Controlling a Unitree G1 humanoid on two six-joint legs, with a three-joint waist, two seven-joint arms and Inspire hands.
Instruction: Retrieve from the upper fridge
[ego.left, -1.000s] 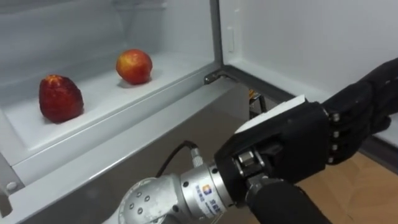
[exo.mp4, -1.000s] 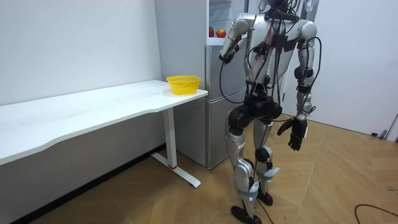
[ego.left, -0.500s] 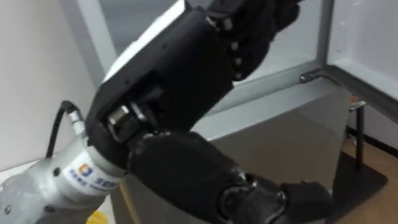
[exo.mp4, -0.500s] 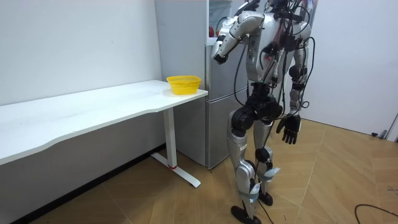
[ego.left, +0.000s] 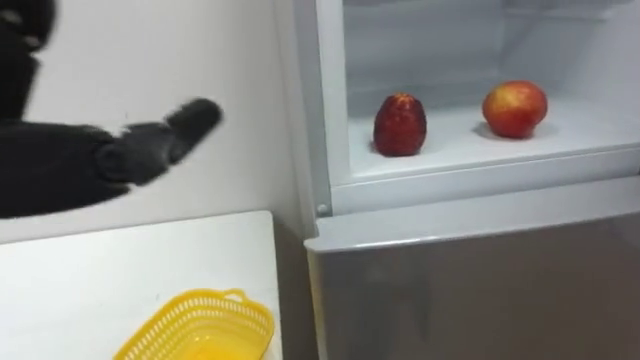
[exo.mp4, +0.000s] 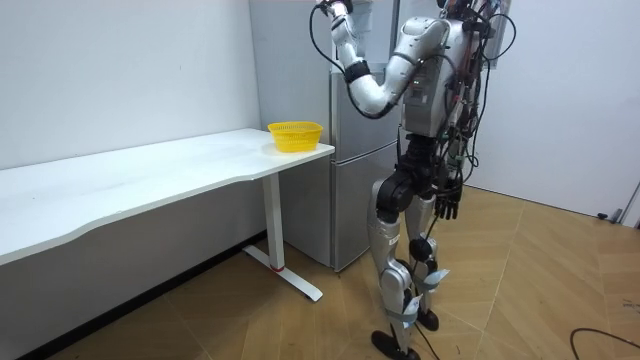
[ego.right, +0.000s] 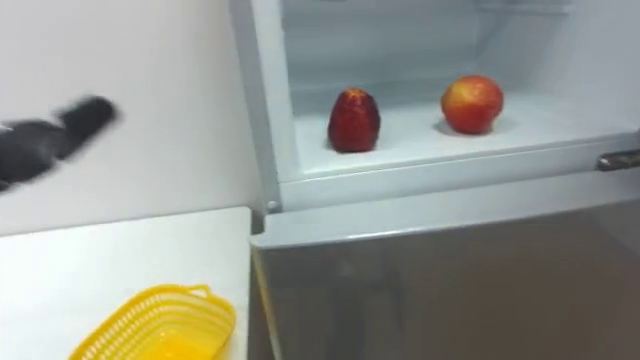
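Note:
The upper fridge compartment stands open, and on its white shelf (ego.left: 450, 150) lie a dark red fruit (ego.left: 400, 125) and, to its right, a red-yellow apple (ego.left: 515, 108). My left hand (ego.left: 150, 150) is raised to the left of the fridge's frame, in front of the white wall, with its fingers stretched out and nothing in them. It is well apart from both fruits. In the room view I stand facing the fridge with the left arm lifted high (exo.mp4: 335, 12), while the right hand (exo.mp4: 447, 205) hangs by my thigh, fingers relaxed.
A yellow basket (ego.left: 200, 325) sits on the white table (ego.left: 90, 280) at the fridge's left side. The closed lower fridge door (ego.left: 480, 280) fills the space below the shelf. The fridge's left frame (ego.left: 310, 110) stands between my hand and the fruits.
The head camera has swung left, bringing table and basket into view. My left arm rose from in front of the fridge to high beside its left frame. The right hand dropped closer to my leg.

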